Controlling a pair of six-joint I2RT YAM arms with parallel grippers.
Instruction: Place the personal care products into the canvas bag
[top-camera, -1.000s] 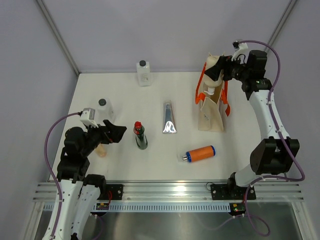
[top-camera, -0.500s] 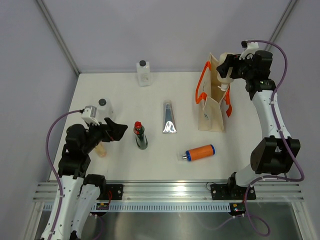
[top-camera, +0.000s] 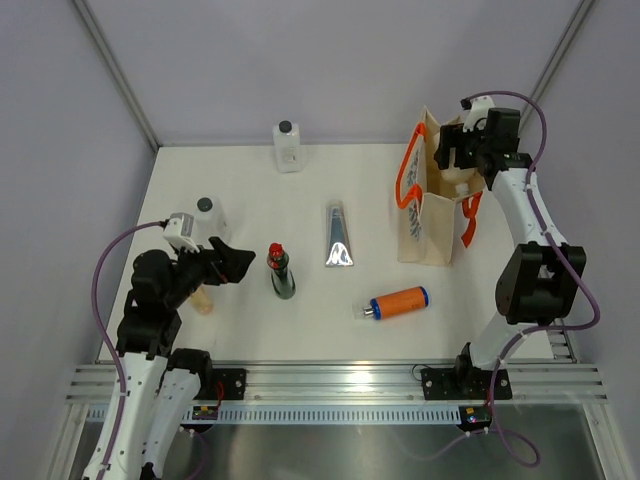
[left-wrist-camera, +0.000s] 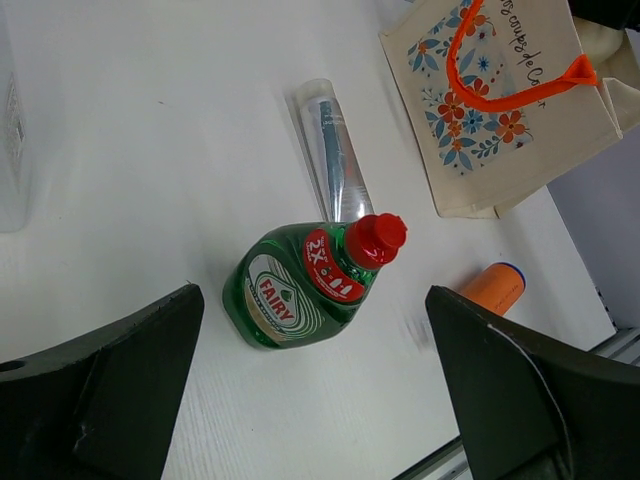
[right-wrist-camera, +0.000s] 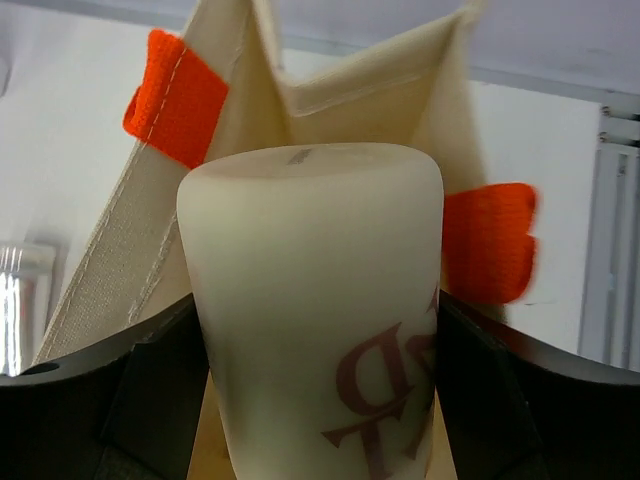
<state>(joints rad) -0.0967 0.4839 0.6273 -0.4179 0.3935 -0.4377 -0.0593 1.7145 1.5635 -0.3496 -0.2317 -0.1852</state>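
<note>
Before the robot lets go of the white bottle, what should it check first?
1. Grip: right jaws shut on the cream bottle: ok.
2. The canvas bag stands upright, mouth open: ok.
3. Bottle lined up with the bag's mouth: ok.
4. The orange handles sit off to the sides, not across the mouth: ok.
5. Bottle low enough inside to drop gently: cannot tell.
6. Other arm: left jaws open, wide of the green bottle, far from the bag: ok.

Matt cream bottle (right-wrist-camera: 310, 300) (smooth plastic), woven canvas bag (right-wrist-camera: 130, 250), glossy green bottle (left-wrist-camera: 295, 290), shiny silver tube (left-wrist-camera: 335, 160).
</note>
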